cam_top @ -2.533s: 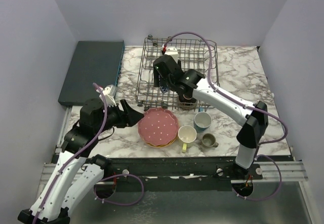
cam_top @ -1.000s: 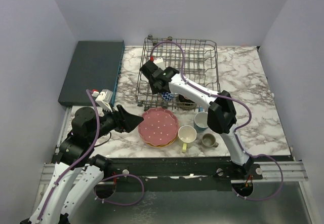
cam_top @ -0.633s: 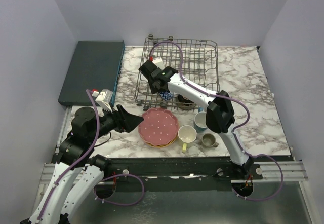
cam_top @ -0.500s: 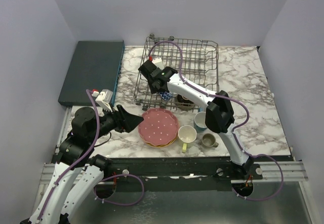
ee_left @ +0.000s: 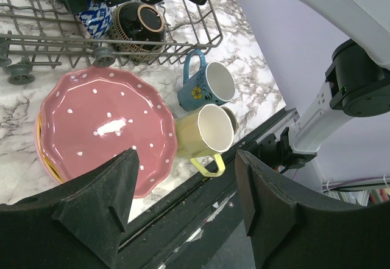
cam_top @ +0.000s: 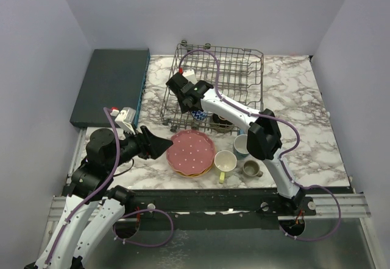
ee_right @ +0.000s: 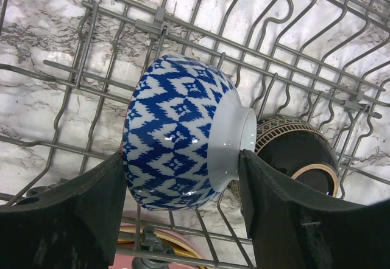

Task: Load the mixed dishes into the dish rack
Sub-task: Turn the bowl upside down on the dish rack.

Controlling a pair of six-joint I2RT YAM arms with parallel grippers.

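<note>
My right gripper reaches into the near left of the dish rack and is shut on a blue patterned bowl, one finger on its rim and one on its foot. The bowl stands on edge among the wires, beside a dark brown bowl. A stack of dotted plates with a pink one on top lies before the rack. My left gripper hovers open left of the plates, holding nothing.
A yellow mug, a blue mug and an olive-grey mug stand right of the plates near the table's front edge. A flat dark teal slab lies at the far left.
My right gripper, with the blue bowl in it, has shifted a little left, and the rack's near left end has moved with it. The left arm has stayed still for the last second.
</note>
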